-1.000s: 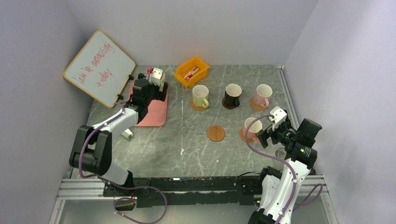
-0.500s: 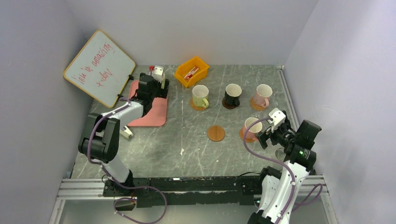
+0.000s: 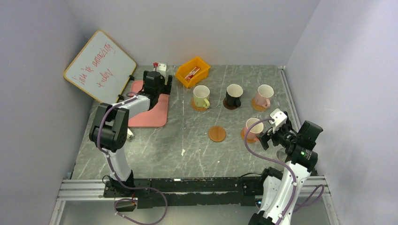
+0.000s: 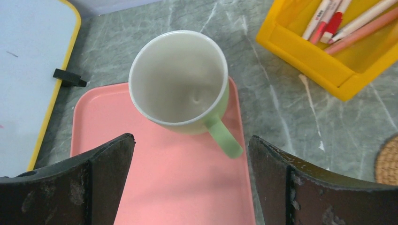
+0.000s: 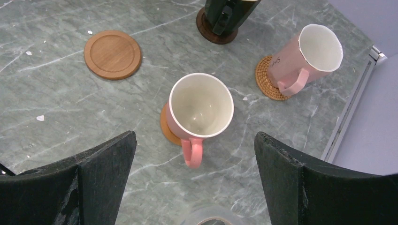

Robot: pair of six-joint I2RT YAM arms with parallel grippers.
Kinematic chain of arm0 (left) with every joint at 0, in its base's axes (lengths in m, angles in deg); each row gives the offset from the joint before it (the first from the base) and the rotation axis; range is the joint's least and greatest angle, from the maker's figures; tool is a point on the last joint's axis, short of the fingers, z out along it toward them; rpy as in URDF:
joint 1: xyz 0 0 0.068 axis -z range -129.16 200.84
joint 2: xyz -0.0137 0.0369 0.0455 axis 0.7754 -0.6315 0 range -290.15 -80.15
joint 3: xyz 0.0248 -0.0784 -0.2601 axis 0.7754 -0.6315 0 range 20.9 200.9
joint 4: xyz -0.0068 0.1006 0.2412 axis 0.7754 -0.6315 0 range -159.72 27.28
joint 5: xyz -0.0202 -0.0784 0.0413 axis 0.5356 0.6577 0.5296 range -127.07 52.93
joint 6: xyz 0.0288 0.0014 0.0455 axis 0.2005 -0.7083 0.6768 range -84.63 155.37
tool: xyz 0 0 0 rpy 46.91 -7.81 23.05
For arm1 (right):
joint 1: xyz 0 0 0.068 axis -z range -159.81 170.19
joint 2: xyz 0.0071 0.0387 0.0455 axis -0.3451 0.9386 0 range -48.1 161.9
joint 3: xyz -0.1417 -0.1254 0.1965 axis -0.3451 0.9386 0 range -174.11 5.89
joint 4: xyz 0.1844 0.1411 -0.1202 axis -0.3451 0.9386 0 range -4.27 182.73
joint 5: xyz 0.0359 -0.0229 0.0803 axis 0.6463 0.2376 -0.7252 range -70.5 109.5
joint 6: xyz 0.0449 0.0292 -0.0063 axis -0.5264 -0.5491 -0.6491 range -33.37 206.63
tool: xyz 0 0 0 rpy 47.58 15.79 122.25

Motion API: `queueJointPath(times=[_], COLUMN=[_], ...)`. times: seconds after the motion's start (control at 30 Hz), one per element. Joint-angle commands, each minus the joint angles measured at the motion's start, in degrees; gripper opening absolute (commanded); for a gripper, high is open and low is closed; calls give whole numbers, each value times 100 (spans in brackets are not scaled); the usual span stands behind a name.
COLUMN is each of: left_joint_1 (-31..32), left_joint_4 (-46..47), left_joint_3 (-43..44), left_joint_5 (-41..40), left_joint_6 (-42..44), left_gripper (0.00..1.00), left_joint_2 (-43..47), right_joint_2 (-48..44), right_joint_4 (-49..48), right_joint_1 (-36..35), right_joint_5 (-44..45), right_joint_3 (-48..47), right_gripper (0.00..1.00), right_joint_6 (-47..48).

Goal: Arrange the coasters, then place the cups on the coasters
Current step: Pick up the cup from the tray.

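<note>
Grey marble tabletop [image 3: 155,145] is crossed by the left arm [image 3: 124,110], stretched to the pink tray [image 4: 164,187], where the left gripper [image 4: 191,143] is held wide open over a pale green mug [image 4: 178,79]. The right gripper [image 5: 195,137] is spread open above a pink mug [image 5: 201,105] on its coaster [image 5: 165,127].

Bright, even light; shadows seemingly soft.

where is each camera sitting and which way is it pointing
Top external: high behind the bases, looking down over the table; left arm and right arm show.
Left wrist: on the left arm, looking down at a green cup on the pink tray; the open left gripper's fingers frame the bottom.
Right wrist: on the right arm, looking down at a pink cup on a coaster; the open right gripper's fingers show.
Shared: top and right wrist both show that pink cup; top and left wrist the yellow bin.
</note>
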Motion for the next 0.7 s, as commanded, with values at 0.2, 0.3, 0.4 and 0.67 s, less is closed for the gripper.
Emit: queueJointPath(times=[0.2,0.3,0.4,0.67], left_joint_1=[2,-54,-147,-538], left_joint_4=[-140,-157,-107,-118], left_joint_3=[416,338,202,100], left_joint_5=[-774,-701,-594,-253], left_joint_6=[-103,-146,-147,-424], left_gripper=[96,96,96,96], left_joint_2=[-317,-259,-99,-45], right_joint_2=[10,-3,-8,-4], right_joint_4=[-21,-8,9,67], right_joint_1=[59,73,81,99], right_joint_5=[-273,-272,-290,-317], right_joint_3=[6,16,13,9], right_gripper=[100,100,100,100], right_joint_6=[179,200,207,277])
